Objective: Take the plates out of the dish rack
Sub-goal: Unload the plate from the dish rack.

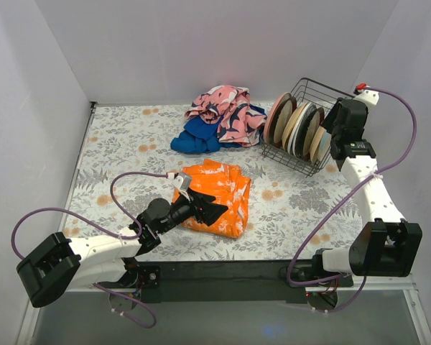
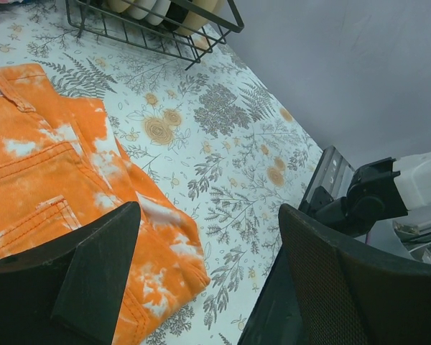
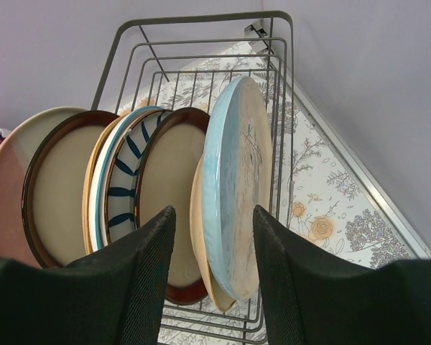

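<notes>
The dark wire dish rack (image 1: pixel 307 128) stands at the back right with several plates (image 1: pixel 295 125) upright in it. In the right wrist view the rack (image 3: pixel 201 19) holds a blue-cream plate (image 3: pixel 237 180) nearest the right, then a tan plate (image 3: pixel 198 215), a red-brown rimmed plate (image 3: pixel 169 187), a blue-striped plate (image 3: pixel 123 190), another brown-rimmed plate (image 3: pixel 57 194) and a pink plate (image 3: pixel 1 194). My right gripper (image 3: pixel 214 223) is open, its fingers either side of the blue-cream plate's rim without closing on it. My left gripper (image 2: pixel 208 210) is open and empty over the orange cloth's corner (image 2: pixel 65 172).
The orange cloth (image 1: pixel 214 195) lies mid-table under the left gripper (image 1: pixel 214 209). A heap of pink and blue cloths (image 1: pixel 219 118) lies left of the rack. White walls close the back and sides. The rack's near edge (image 2: pixel 151 36) shows in the left wrist view.
</notes>
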`<move>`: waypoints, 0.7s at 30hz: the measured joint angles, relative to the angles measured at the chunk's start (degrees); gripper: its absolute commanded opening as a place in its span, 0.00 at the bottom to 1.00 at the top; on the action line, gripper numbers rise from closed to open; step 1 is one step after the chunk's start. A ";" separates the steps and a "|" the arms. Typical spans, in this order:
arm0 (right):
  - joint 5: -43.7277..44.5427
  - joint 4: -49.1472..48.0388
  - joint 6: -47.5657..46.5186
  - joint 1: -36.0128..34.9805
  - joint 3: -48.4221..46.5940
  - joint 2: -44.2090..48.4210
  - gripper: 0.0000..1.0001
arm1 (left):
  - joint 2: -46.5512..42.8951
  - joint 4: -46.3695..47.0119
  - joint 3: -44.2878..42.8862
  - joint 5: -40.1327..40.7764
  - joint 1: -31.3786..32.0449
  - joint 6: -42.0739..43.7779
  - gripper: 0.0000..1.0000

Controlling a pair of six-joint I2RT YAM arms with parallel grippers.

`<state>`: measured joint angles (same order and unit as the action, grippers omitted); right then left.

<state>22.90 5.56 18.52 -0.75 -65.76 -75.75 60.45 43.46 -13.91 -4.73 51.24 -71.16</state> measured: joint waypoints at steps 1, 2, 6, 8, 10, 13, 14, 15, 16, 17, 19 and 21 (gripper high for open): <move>0.09 -0.17 0.02 0.00 0.00 -0.11 0.53 | -0.02 0.11 0.00 -0.11 0.00 -0.04 0.76; 0.07 -0.37 0.00 0.00 0.00 -0.35 0.52 | -0.02 0.28 0.00 -0.28 0.00 -0.11 0.76; 0.07 -1.18 -0.02 0.00 0.00 -1.81 0.51 | -0.35 0.39 0.00 -0.46 0.00 -0.26 0.76; 0.11 -1.18 -0.02 0.00 0.00 -2.58 0.50 | -0.52 0.37 0.00 -0.46 0.00 -0.26 0.76; 0.17 -1.20 -0.02 0.00 0.00 -3.28 0.50 | -0.68 0.39 0.00 -0.46 0.00 -0.26 0.75; 1.03 -1.44 0.11 0.00 0.37 -3.89 0.50 | -0.72 0.37 0.00 -0.48 0.00 -0.24 0.76; 1.49 -1.53 0.20 0.00 0.79 -3.91 0.50 | -0.72 0.37 0.00 -0.50 0.00 -0.24 0.76; 2.08 -1.51 0.37 0.00 1.18 -3.91 0.50 | -0.70 0.37 0.00 -0.50 0.00 -0.24 0.76; 2.58 -1.55 0.48 0.00 1.55 -3.91 0.50 | -0.68 0.37 0.00 -0.50 0.00 -0.24 0.76; 2.95 -1.55 0.66 0.00 1.95 -3.91 0.50 | -0.61 0.39 0.00 -0.52 0.00 -0.24 0.75; 3.13 -1.60 0.83 -0.02 2.25 -3.91 0.50 | -0.35 0.42 -0.09 -0.76 0.00 -0.24 0.75; 2.97 -1.79 0.83 0.24 2.25 -3.91 0.50 | -0.02 0.52 -0.09 -1.11 0.00 -0.24 0.75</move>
<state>25.87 3.77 19.35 -0.51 -63.51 -79.66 60.42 43.99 -14.00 -5.85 51.24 -71.40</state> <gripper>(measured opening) 0.502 0.755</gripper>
